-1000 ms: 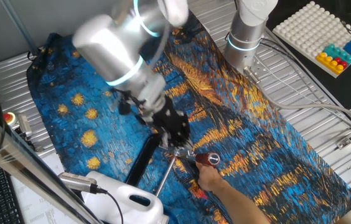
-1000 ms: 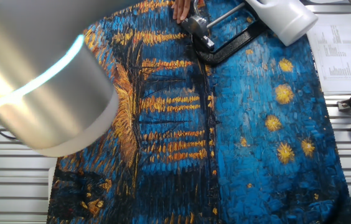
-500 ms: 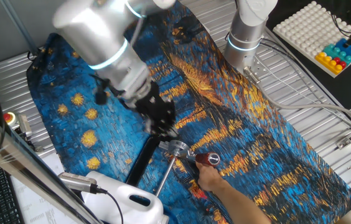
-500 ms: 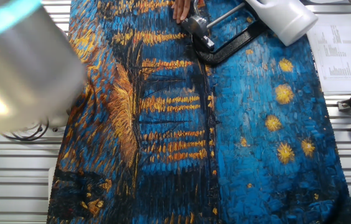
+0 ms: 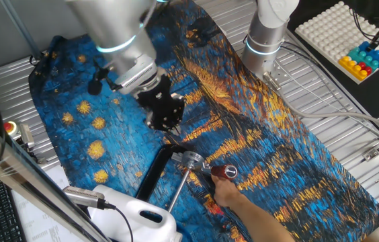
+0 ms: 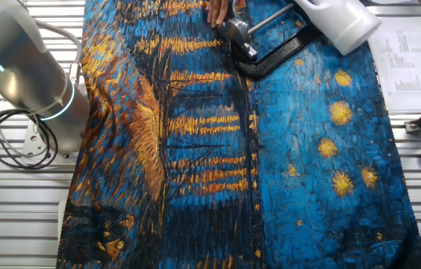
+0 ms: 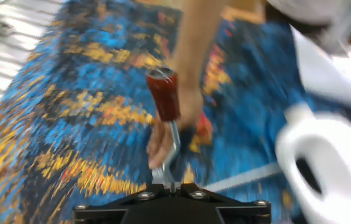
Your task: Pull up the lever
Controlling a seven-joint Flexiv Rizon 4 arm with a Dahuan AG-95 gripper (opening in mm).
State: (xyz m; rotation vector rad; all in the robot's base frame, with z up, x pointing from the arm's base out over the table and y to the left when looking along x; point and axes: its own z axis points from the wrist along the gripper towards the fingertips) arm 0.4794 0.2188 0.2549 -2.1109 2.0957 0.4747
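The lever is a short silver rod with a dark-red knob (image 5: 228, 172) on a silver pivot hub (image 5: 191, 160), lying on the blue painted cloth. In the hand view the knob (image 7: 163, 93) stands just ahead of me on its rod (image 7: 173, 144). A person's hand (image 5: 233, 197) rests beside the knob. My gripper (image 5: 173, 136) hangs above and to the left of the hub, clear of it. Its jaws look closed together and empty in the hand view (image 7: 170, 185). In the other fixed view the lever assembly (image 6: 235, 33) sits at the top edge and the gripper is out of view.
A long plain silver rod (image 5: 178, 189) and a flat black bar (image 5: 152, 172) run from the hub toward a white plastic jug at the front. The arm's base (image 5: 267, 37) stands at the back. A white peg board with coloured blocks (image 5: 351, 40) lies at the far right.
My gripper has risen and moved up-left, away from the pivot hub. The arm has swung out of the other fixed view. The lever and the person's hand stay put.
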